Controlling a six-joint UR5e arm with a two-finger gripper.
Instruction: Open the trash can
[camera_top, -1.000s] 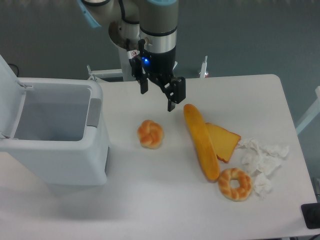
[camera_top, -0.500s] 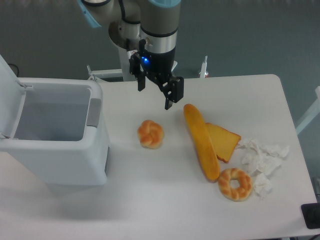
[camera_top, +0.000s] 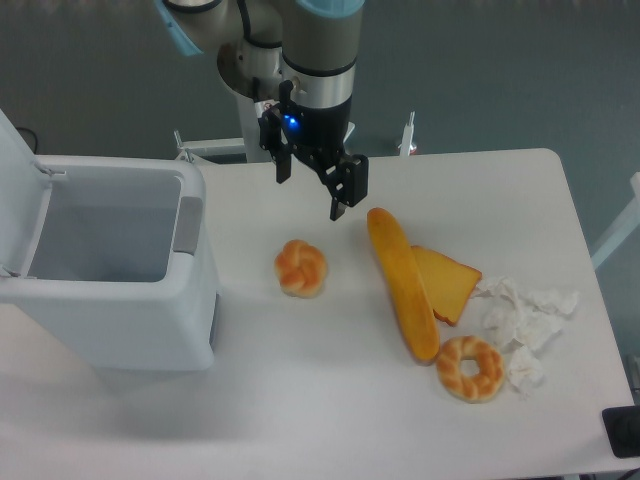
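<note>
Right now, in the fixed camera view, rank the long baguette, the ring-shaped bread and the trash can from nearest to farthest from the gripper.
1. Long baguette: just below and right of the gripper.
2. Trash can: far left, lid up.
3. Ring-shaped bread: front right, beside the crumpled tissue.

- The trash can (camera_top: 120, 300) is white, with a grey tab.
- The bench (camera_top: 300, 400) is white.
- The bread roll (camera_top: 301, 268) is golden-orange.
- The long loaf (camera_top: 402, 283) is yellow-orange.
- The end effector (camera_top: 311, 189) is black.
</note>
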